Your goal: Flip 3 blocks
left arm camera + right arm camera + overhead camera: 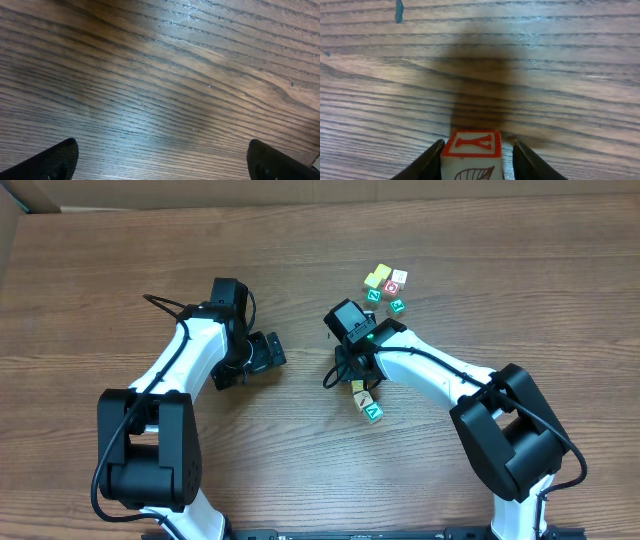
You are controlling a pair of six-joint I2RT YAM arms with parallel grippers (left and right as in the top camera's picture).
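1. Wooden table [300,240] with brown grain; two white-and-black arms reach in from the near edge.
2. Left gripper [161,159]: jaws spread as wide as they go, nothing between them. Its wrist view shows only bare table under it. It sits left of centre, well apart from every block.
3. Right gripper [477,150]: jaws partway closed, one black finger on each side of a cube.
4. That cube is the red-I block [471,141]: white, and its red-bordered face with a red I is uppermost in the right wrist view. The face toward the camera has a line drawing, cut off by the frame edge.
5. The picture-left finger meets the cube's side. On picture-right a thin pale strip shows between cube and finger, so I cannot tell whether it is pinched or only bracketed.
6. A dark shadow lies on the table just beyond the cube.
7. Overhead shows three blocks in a short diagonal row right at the right gripper's tip, centre-right on the table. The tan block [357,387] is nearest the fingers, the pale block [365,400] is in the middle, and the green-letter block [373,412] is at the near end, all packed close together.
8. The red-I block is hidden under the gripper in the overhead view.
9. A cluster of other blocks [386,288] with yellow, red-marked and green faces sits farther back, apart from both grippers.
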